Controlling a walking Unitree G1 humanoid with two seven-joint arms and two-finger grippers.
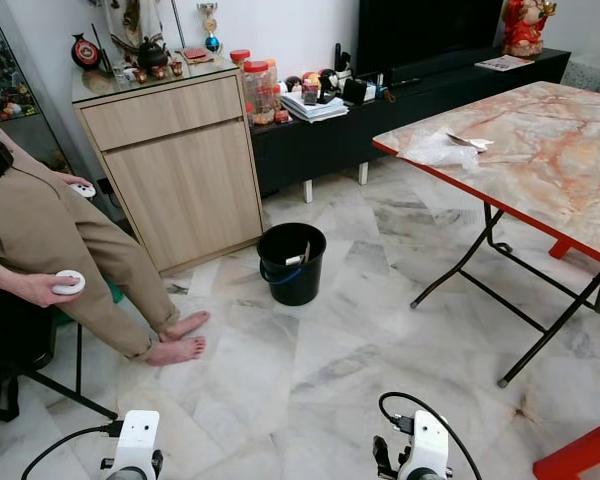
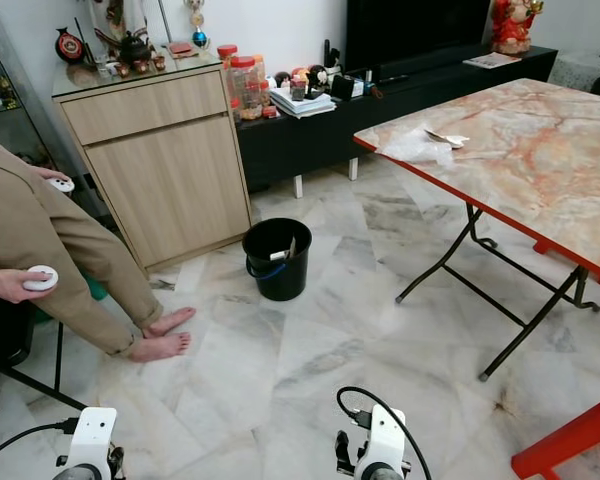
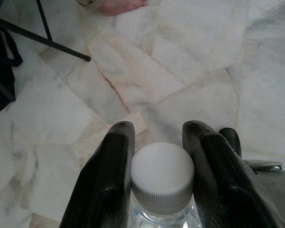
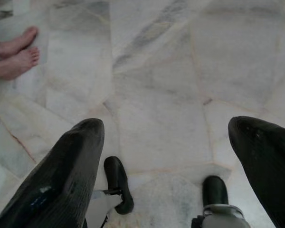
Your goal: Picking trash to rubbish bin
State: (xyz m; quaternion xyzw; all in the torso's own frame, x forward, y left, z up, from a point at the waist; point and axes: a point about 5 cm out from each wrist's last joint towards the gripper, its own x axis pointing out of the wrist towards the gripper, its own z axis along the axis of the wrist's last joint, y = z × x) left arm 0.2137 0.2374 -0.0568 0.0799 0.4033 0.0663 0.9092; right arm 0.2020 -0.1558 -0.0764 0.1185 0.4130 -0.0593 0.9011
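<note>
pinching a capped bottle (image 3: 162,180) between its fingers, the left gripper (image 3: 159,166) hangs low over marble floor (image 1: 360,340). the black bin (image 1: 291,262) stands well ahead, beside a seated person's feet (image 1: 180,338). the right gripper (image 4: 168,152) is spread wide.

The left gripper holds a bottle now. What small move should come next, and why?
Probably walk forward toward the bin. The left gripper is shut on the bottle, its white cap between the fingers, while the black bin stands ahead on the floor beside the cabinet, too far for a drop. The right gripper is open and holds nothing.

Open marble floor (image 1: 360,370) ahead, black bin (image 1: 291,262) flanked by seated person's legs (image 1: 100,290) and folding table (image 1: 540,150)
</note>
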